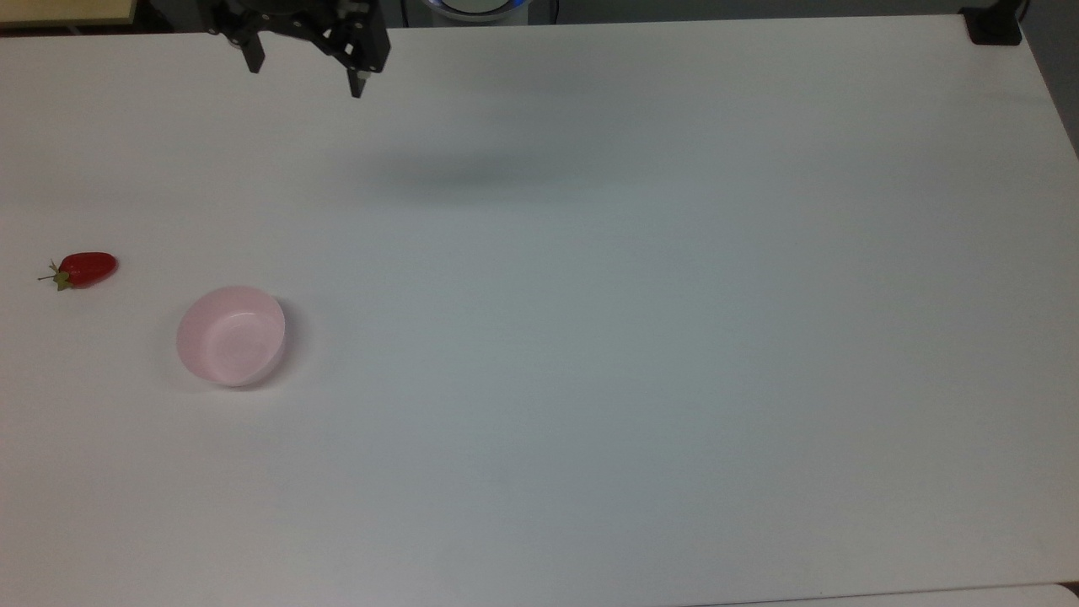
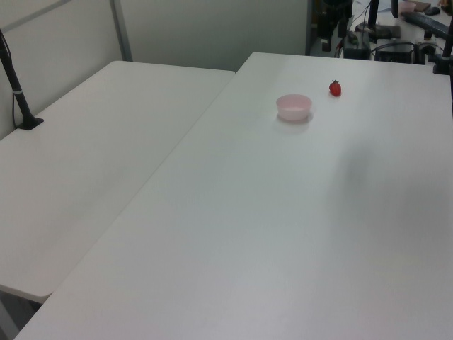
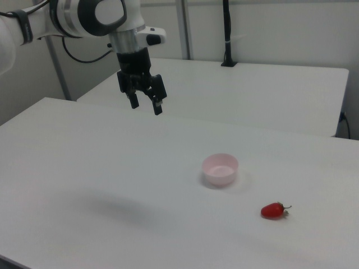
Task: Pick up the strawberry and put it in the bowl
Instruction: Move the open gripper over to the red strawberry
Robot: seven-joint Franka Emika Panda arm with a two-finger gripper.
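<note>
Jaws spread wide and gripping nothing, the gripper hangs well above the white surface, its two black fingers pointing down. From the top view it sits at the upper edge of the picture, toward the top view's left, with a soft shadow on the surface further to the top view's right. The white arm reaches in from the right view's upper left.

The strawberry lies on its side on the surface, near the top view's left edge, its green cap and thin stem pointing toward that edge. In the right view it rests at the lower right, with the stem toward the right view's right. It is well apart from the gripper.

The bowl stands upright and holds nothing, near the strawberry but not touching it, lower and to the top view's right of it. In the left view the pale pink bowl sits toward the far end of the surface, the strawberry just beyond it to the left view's right. A second white surface adjoins on the left view's left.
</note>
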